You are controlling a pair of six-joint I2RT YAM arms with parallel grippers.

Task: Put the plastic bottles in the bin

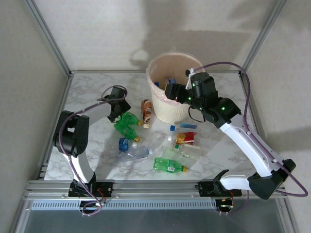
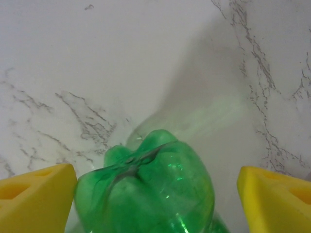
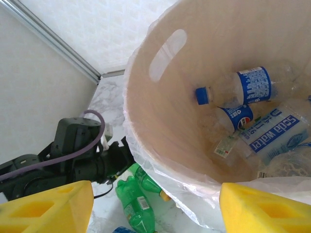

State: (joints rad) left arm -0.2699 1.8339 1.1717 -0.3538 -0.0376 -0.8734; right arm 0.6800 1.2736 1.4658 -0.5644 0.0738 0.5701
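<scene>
The green bottle [image 2: 146,189] lies on the table [image 2: 97,58], its long axis running roughly left to right, base end leftmost. My left gripper [image 2: 156,177] straddles it, jaws wide, unclamped. My right gripper [image 3: 155,208] gapes empty above the bin [image 3: 160,121].

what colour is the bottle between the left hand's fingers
Translucent green. The bottle shows best in the left wrist view.

A white, grey-veined marble-patterned tabletop [image 1: 92,92] is enclosed by plain off-white wall panels [image 1: 112,29] and framed by silver aluminium rails [image 1: 46,34].
</scene>
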